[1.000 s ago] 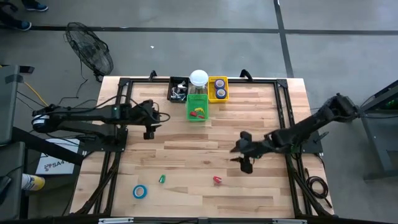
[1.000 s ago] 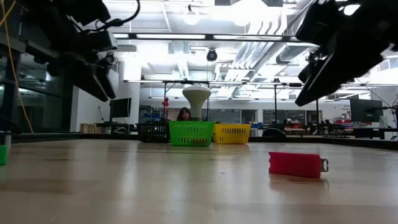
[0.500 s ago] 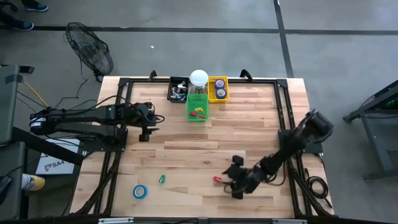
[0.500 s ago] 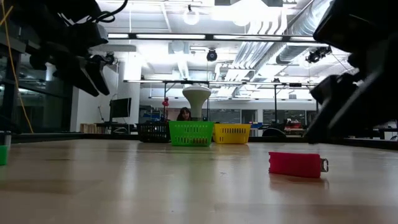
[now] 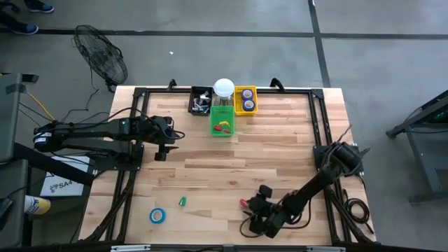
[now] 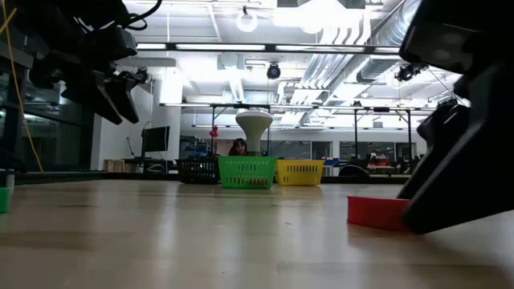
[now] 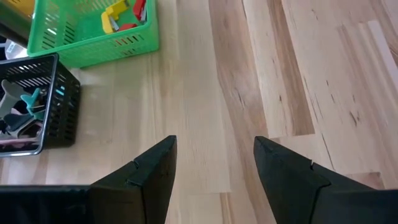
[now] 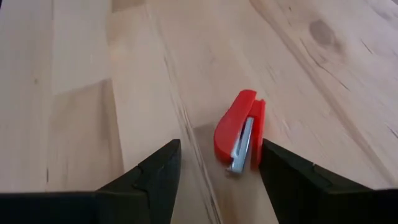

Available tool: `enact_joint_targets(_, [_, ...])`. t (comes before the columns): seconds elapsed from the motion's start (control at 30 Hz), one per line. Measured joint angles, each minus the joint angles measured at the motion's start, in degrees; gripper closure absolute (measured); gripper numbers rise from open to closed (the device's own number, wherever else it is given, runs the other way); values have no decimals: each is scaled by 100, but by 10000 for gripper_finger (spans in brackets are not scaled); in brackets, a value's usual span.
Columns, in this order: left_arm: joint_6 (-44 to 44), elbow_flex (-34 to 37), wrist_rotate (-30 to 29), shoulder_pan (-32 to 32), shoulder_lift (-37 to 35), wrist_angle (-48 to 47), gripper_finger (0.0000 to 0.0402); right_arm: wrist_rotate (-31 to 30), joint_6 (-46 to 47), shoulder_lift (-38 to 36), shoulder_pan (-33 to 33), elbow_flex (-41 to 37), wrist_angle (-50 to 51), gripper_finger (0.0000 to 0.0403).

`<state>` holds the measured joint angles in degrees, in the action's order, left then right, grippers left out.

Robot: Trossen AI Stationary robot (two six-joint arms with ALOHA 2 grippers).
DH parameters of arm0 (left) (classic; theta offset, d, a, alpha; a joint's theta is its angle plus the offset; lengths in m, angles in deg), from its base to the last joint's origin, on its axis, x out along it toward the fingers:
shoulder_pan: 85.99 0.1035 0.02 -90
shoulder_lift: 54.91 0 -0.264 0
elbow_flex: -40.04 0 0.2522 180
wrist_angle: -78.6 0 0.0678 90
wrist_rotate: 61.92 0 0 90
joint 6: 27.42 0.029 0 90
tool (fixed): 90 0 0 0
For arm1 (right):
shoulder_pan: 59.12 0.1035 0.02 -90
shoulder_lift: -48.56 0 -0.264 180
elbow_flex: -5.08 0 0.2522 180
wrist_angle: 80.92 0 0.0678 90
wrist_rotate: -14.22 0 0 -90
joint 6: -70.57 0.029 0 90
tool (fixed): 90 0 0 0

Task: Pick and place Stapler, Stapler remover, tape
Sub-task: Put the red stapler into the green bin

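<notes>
1. High view: a pale wooden plank table [image 5: 210, 175] with a black frame is seen on a grey concrete floor, a black fan [image 5: 101, 59] lying off its far left corner.
2. Along the far edge a black basket [image 5: 201, 101], a green basket [image 5: 222, 120] and a yellow basket [image 5: 245, 100] are set side by side, with a white round-topped jar [image 5: 223, 88] among them; blue-ringed tape rolls [image 5: 246, 104] are seen inside the yellow one.
3. In the low view an open workshop hall with bright ceiling lights is shown behind the baskets.
4. The red stapler [image 8: 239, 132] lies on the near part of the table; in the low view its right end is hidden behind the right arm.
5. In the right wrist view its long axis is seen running roughly away from the camera, tilted slightly, with the metal strip facing sideways.
6. The right gripper [image 8: 214, 171] is held low just beside the stapler, fingers half open, nothing gripped.
7. The left gripper [image 7: 214, 168] is held above bare boards near the baskets, open and empty.
8. A blue tape roll [image 5: 157, 215] and a small green object [image 5: 182, 201], too small to identify, lie near the front left.
</notes>
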<state>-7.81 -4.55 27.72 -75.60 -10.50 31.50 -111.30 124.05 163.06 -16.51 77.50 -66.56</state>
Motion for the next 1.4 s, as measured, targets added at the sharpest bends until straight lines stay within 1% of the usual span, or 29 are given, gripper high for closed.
enact_joint_targets(0.1, [27, 0, 0, 0, 0, -1, 192, -156, 75, 168, -37, 170, -17, 201])
enact_joint_targets(0.2, [57, 0, 0, 0, 0, -2, 192, -184, 239, 272, -82, 296, 20, 201])
enact_joint_targets(0.33, [95, 0, 0, 0, 0, -2, 192, -241, 560, 282, -96, 336, 166, 201])
enact_joint_targets(0.47, [117, 0, -1, 0, 2, -2, 192, -229, 535, 287, -96, 335, 263, 204])
enact_joint_targets(0.6, [117, -2, -2, 0, 2, -2, 192, -209, 475, 287, -98, 339, 402, 225])
enact_joint_targets(0.9, [117, -2, -2, 0, 2, -2, 192, -333, 112, 291, -98, 325, 479, 304])
enact_joint_targets(1.0, [117, -2, -3, 2, 2, -2, 192, -351, 0, 293, -98, 321, 473, 323])
enact_joint_targets(1.1, [117, -2, -2, 2, 2, -2, 192, -368, -89, 294, -100, 321, 471, 328])
enact_joint_targets(1.23, [117, -2, -4, 0, 2, -2, 192, -398, -182, 284, -166, 317, 466, 317])
enact_joint_targets(1.4, [114, -2, -4, 2, 4, 0, 192, -210, -664, 102, -433, 300, 504, 323])
